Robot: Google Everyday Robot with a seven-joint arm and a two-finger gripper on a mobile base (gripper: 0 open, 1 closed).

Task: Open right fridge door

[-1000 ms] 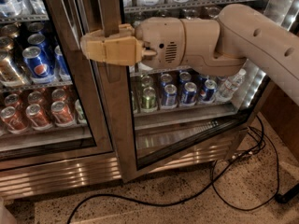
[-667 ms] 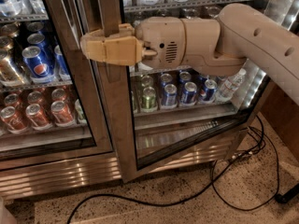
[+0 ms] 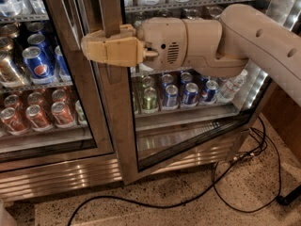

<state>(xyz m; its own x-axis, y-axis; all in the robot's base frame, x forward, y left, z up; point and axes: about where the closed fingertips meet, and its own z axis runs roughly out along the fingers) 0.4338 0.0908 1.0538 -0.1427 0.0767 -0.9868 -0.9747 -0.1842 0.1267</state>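
Camera view: gripper (image 3: 92, 50) at ajar steel-framed right fridge door (image 3: 123, 142)

Left of the gripper (image 3: 89, 49), at about its height, we see blue Pepsi cans (image 3: 37, 65) on a shelf, and under them a row of orange cans (image 3: 35, 116). Lower right stand blue cans (image 3: 190, 93), one green can (image 3: 150, 99) and a clear bottle (image 3: 233, 86). A black cable (image 3: 221, 192) lies in loops on the speckled floor (image 3: 188, 211).

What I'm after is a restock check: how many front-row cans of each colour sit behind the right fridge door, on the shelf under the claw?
Green cans: 1
Blue cans: 3
Total: 4
The claw is at the right fridge door frame, above them.
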